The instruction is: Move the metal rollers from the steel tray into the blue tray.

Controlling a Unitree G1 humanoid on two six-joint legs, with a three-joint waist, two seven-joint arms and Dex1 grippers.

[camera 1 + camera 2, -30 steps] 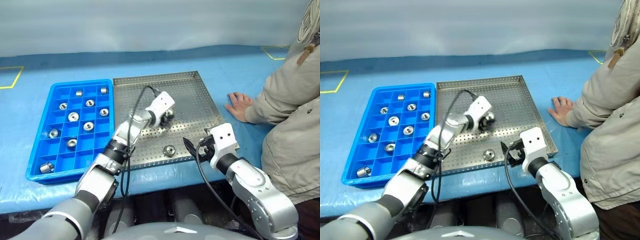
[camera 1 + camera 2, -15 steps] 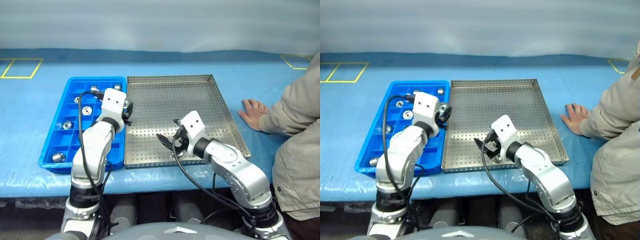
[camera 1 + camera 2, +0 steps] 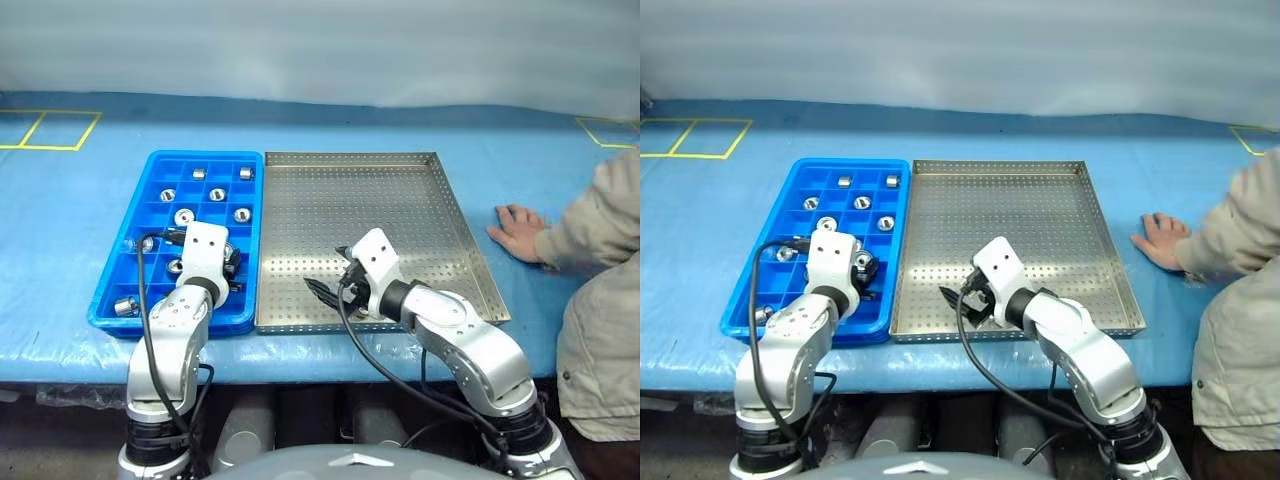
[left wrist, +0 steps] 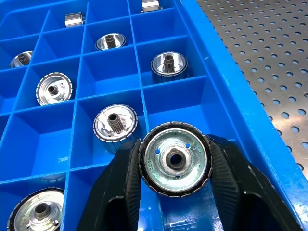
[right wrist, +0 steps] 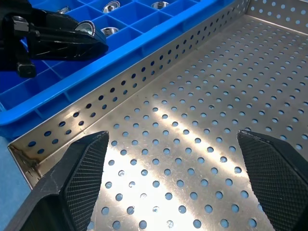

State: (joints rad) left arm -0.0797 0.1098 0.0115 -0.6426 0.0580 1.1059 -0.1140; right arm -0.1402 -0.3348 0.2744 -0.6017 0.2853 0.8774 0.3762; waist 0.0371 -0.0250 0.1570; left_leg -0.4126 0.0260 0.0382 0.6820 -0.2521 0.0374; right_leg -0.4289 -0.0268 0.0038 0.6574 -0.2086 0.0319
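- Left wrist view showed the left gripper pinching a metal roller between its two black fingers, held above a compartment near the steel-tray side of the blue tray.
- Other metal rollers lay one to a compartment in the blue tray; several more showed farther along the grid, some on end, some on their sides.
- From the head views, the left gripper hovered over the near rows of the blue tray, just beside the rim it shares with the steel tray.
- The right gripper stood spread wide over the near left part of the steel tray's perforated floor, nothing between its fingers.
- A small dark shape lay by the right gripper in the head views; it may have been a roller, but I could not tell.
- A person's hand rested flat on the blue table cover, to the right of the steel tray.
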